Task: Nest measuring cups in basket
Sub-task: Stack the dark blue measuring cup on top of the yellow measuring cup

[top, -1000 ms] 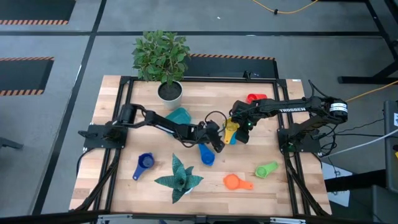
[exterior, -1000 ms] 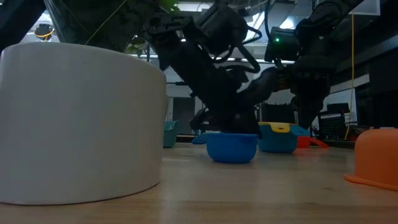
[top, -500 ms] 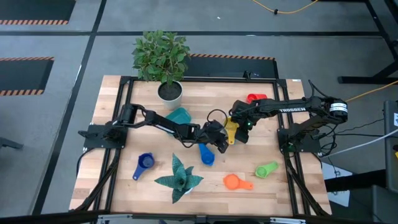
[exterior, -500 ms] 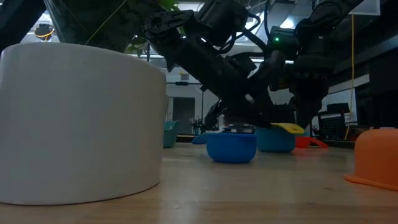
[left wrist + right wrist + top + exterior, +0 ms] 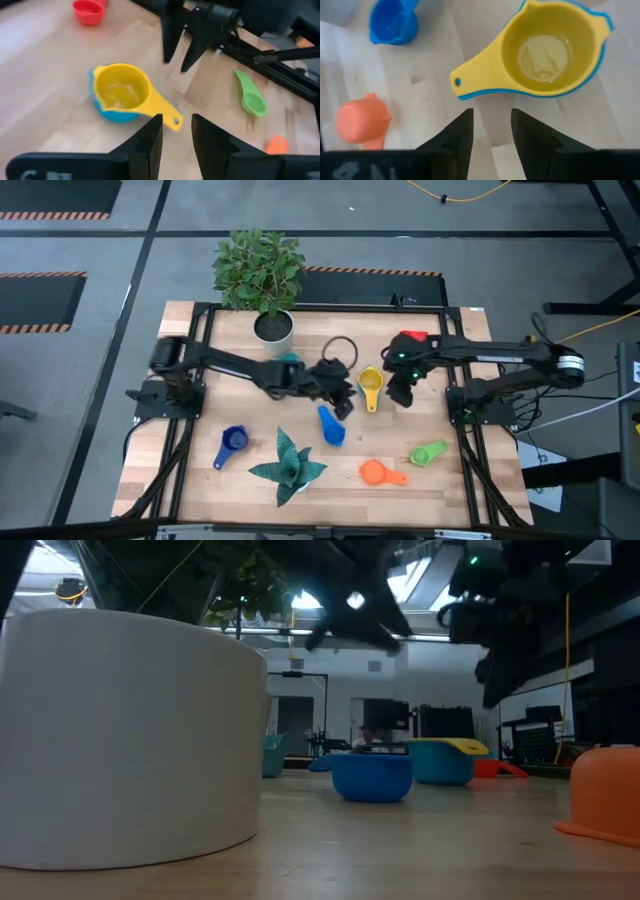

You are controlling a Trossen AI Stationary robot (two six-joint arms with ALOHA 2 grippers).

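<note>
A yellow cup (image 5: 370, 383) sits nested in a light blue cup (image 5: 116, 116) on the table's middle, its handle (image 5: 165, 114) pointing toward the near edge. My left gripper (image 5: 343, 402) hangs open above the table to the left of them. My right gripper (image 5: 398, 393) hangs open to their right. Neither touches a cup. A blue cup (image 5: 330, 425) lies near the left gripper. The teal basket (image 5: 290, 363) stands behind the left arm, partly hidden by it. Red (image 5: 410, 338), green (image 5: 428, 452), orange (image 5: 375, 472) and dark blue (image 5: 232, 442) cups lie apart on the table.
A white plant pot (image 5: 272, 328) stands at the far edge, left of centre. A green paper succulent (image 5: 287, 465) sits near the front edge. A black cable loop (image 5: 340, 348) lies beyond the left gripper.
Both grippers have risen away from the nested yellow and light blue cups, which stay on the table. The left gripper has risen further than the right gripper.
</note>
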